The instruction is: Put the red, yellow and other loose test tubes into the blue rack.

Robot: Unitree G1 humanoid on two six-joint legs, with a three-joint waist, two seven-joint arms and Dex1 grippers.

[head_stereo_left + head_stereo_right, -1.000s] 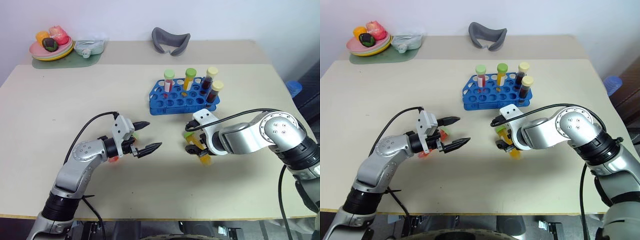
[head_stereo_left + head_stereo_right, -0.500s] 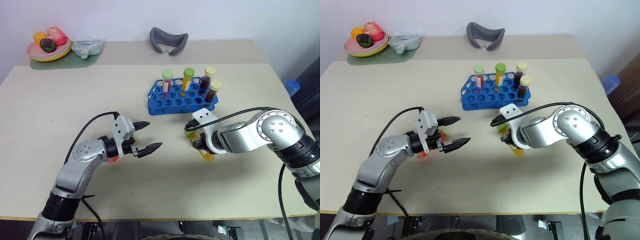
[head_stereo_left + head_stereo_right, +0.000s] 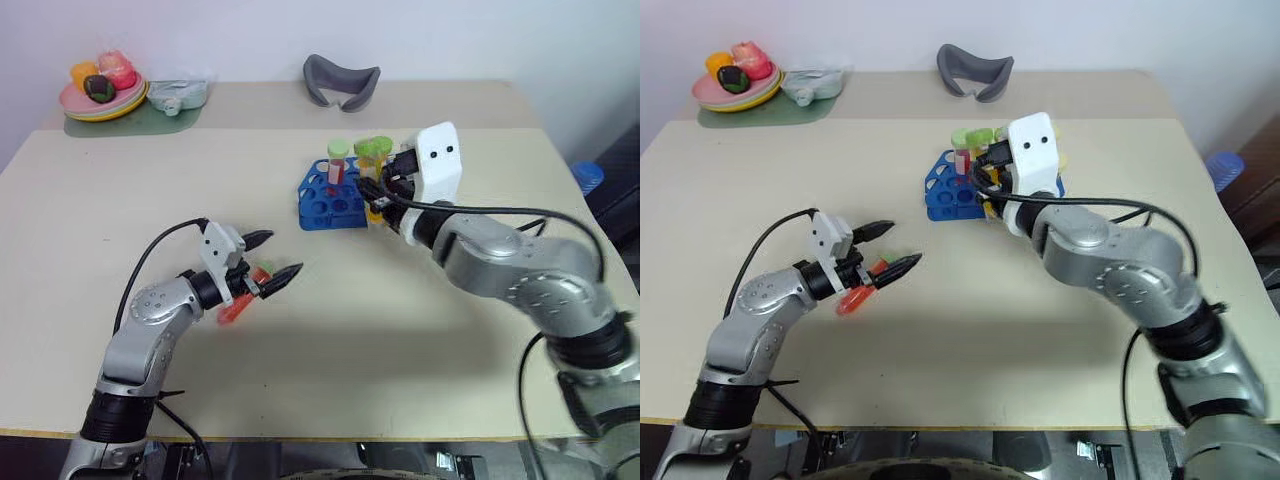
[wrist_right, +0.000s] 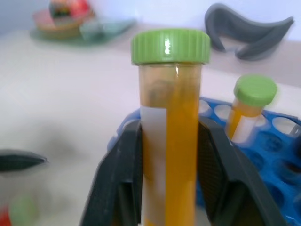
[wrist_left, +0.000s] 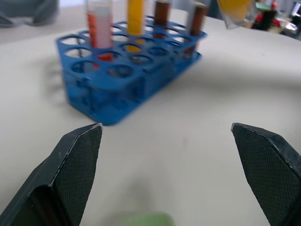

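Blue rack point(image 5: 127, 80) beyond wide-spread left pincer point(image 5: 171, 136)

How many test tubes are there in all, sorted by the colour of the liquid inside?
Red: 2, the racked red tube in the blue plastic rack and the loose red tube lying on the beige table.
Yellow: 2, the racked yellow tube and the held yellow tube in the right gripper.
Dark brown: 2, the dark brown tubes, both racked.
Total: 6
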